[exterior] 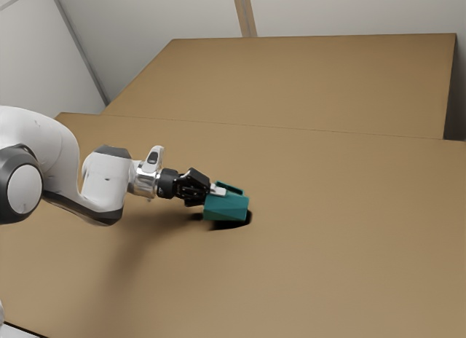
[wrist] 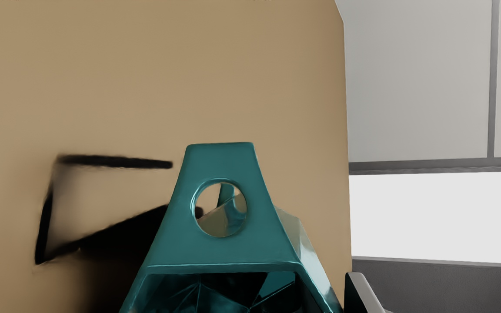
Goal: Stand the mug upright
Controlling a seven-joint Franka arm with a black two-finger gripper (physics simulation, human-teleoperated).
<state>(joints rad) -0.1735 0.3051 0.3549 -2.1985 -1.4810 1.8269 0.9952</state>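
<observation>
Big stuff first: the pale wall [exterior: 328,10] stands behind it all, and the broad brown surface [exterior: 349,221] stretches out in front, a thin seam [exterior: 240,124] running across it. Here's the arm [exterior: 105,179], 1 of them, white with dark joints, reaching in from the exterior view's left, low over the wood. Over in the wrist view there's a bright white panel [wrist: 433,217], out past the surface's edge.

Down in size to the black claw [exterior: 195,189], and it's right up at the mug [exterior: 227,207]! Apart or clamped on it? I can't tell from these 2 views. That teal, angular mug is over on its side, not upright, out at the claw's end above the surface, its mouth turned toward the claw. A black shadow [exterior: 231,225] sits under it. And the smallest detail, 1 round hole [wrist: 220,209] through the tapering teal plate [wrist: 220,250] beside the mouth.
</observation>
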